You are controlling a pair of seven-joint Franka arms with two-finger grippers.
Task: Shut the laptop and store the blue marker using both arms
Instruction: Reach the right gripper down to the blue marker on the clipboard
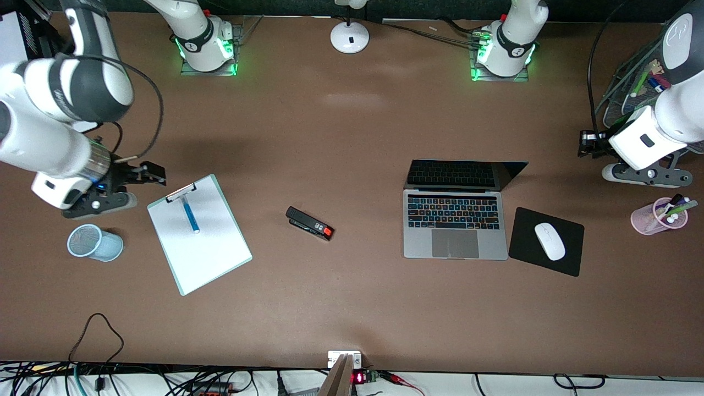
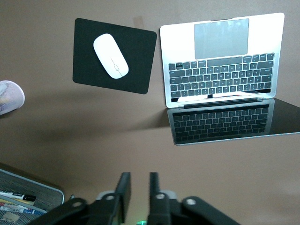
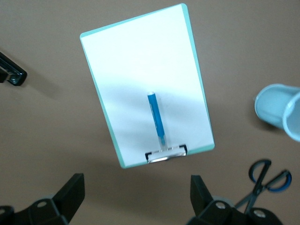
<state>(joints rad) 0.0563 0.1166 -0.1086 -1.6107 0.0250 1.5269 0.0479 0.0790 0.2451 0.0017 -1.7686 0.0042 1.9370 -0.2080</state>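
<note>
The laptop point(image 1: 455, 231) stands open toward the left arm's end of the table, with its dark screen point(image 1: 462, 175) tilted up; it also shows in the left wrist view point(image 2: 220, 61). The blue marker point(image 1: 191, 214) lies on a white clipboard point(image 1: 203, 258) toward the right arm's end, and shows in the right wrist view point(image 3: 156, 118). My right gripper point(image 1: 144, 173) hovers beside the clipboard's clip end, open wide and empty point(image 3: 136, 180). My left gripper point(image 1: 586, 143) hovers beside the laptop's screen end point(image 2: 139, 176), its fingers a narrow gap apart and empty.
A black stapler point(image 1: 309, 223) lies between the clipboard and the laptop. A white mouse point(image 1: 549, 241) sits on a black pad point(image 1: 522, 247) beside the laptop. A pink pen cup point(image 1: 654, 217), a mesh organiser point(image 1: 632, 88), a light-blue cup point(image 1: 93, 243), scissors point(image 3: 265, 180) and a lamp base point(image 1: 350, 37) are also here.
</note>
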